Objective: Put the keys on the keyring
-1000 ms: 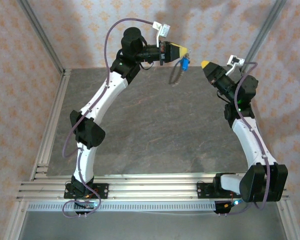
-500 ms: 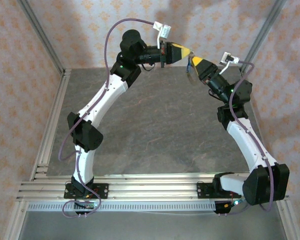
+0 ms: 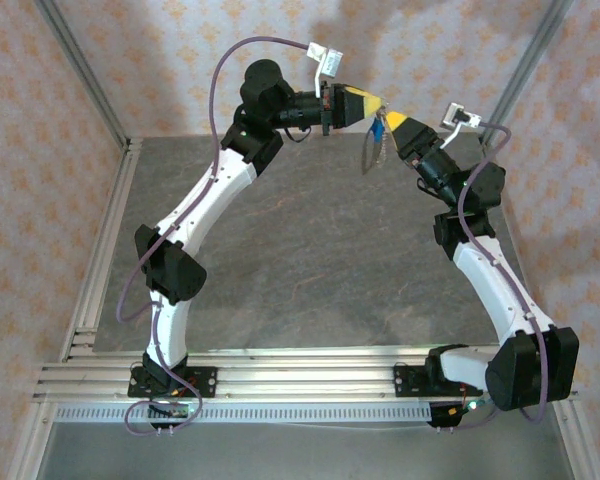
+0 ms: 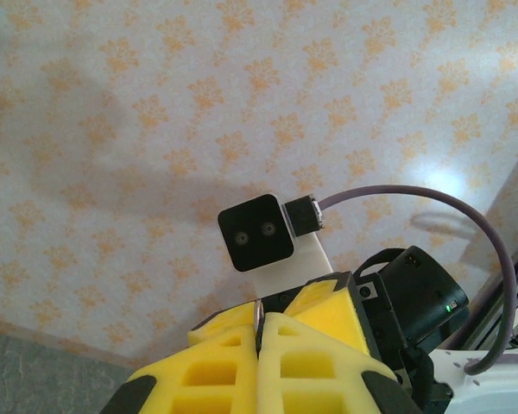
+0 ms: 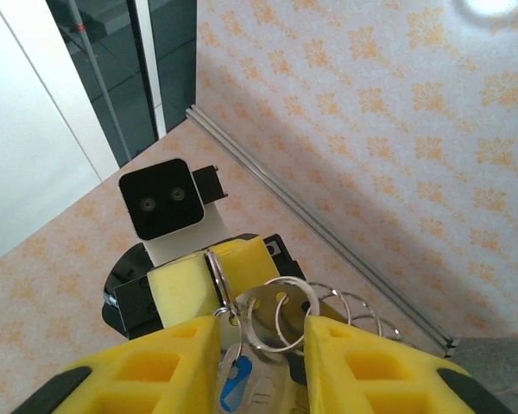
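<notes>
Keyring (image 5: 276, 321) being clamped in the fully closed left gripper (image 4: 259, 312), blue key (image 5: 233, 382) dangling from it, right gripper (image 5: 259, 326) standing partly open around the rings.

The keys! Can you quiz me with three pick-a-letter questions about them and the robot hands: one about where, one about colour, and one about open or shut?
1. Where is the keyring?
A. in a bowl
B. on a wall hook
C. hanging in the air between the left gripper and the right gripper

2. What colour is the plastic head on the keys?
A. blue
B. red
C. green

3. How are the left gripper's fingers?
A. spread wide
B. pressed together
C. wrapped round a ball

Answers:
1 C: the top view shows the keyring dangling below the two yellow tips, which nearly meet.
2 A: a bright blue bit peeks out between the right gripper's fingers in the right wrist view.
3 B: the left wrist view shows only a thin seam between its yellow fingers.
</notes>
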